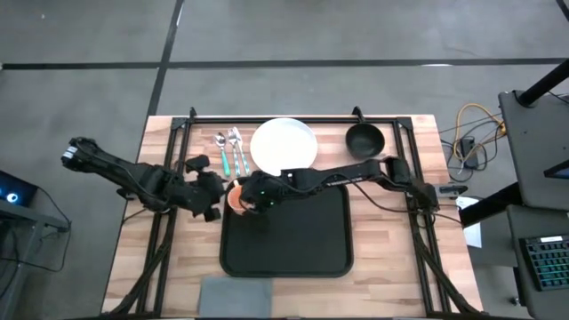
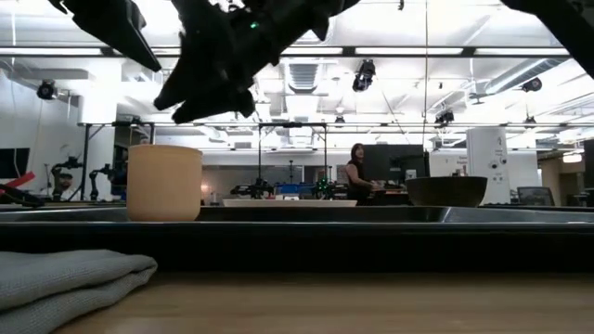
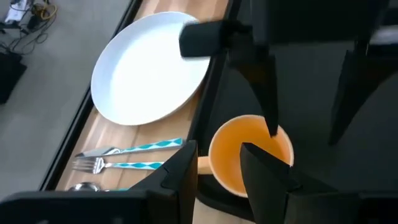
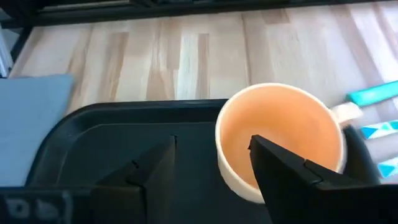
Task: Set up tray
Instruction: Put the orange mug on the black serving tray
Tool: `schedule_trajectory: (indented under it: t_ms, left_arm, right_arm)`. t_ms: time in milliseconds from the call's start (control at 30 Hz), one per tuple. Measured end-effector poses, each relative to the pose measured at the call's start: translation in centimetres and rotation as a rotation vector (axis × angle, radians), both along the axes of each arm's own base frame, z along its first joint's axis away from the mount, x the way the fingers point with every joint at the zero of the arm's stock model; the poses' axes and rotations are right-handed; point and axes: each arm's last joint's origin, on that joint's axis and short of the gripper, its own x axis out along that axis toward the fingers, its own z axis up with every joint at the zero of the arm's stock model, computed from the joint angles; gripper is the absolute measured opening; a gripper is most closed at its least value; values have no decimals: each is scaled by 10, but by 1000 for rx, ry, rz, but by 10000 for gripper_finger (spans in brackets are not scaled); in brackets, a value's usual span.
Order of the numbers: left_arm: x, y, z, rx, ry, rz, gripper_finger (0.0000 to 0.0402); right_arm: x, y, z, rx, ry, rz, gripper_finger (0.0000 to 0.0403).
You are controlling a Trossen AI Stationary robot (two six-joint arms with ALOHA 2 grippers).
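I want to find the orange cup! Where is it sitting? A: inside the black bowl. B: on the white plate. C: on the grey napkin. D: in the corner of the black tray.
D: the cup stands upright in the tray's corner nearest the cutlery.

My tray (image 1: pixel 286 240) lies flat on the wooden worktop (image 1: pixel 391 267), a large black rectangle with rounded corners and a raised rim, its long sides running left to right; it sits midway across the worktop, just nearer than the white plate (image 1: pixel 284 147) and wider than it; an orange cup (image 1: pixel 236 197) stands upright in its far-left corner, mouth up, tight against the rim; the remaining floor of the tray is bare black; a folded grey napkin (image 1: pixel 237 291) lies just off its near-left corner, apart from the rim.
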Motion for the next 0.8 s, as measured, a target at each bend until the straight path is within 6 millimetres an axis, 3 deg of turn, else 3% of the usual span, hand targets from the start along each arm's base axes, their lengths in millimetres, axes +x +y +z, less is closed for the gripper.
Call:
schedule_trajectory:
  t_ms: [333,600,700,800]
  left_arm:
    - [0,0,-4,7,32,1,103]
    - [-1,0,-4,-8,34,-6,103]
    - [-1,0,-4,-9,34,-6,103]
    - [-1,0,-4,-10,34,-5,103]
  right_arm:
    - [31,4,-21,-10,126,54,194]
    - [35,4,-26,-41,161,52,189]
    - [33,3,-26,-77,179,38,163]
    - [32,2,-25,-78,183,44,112]
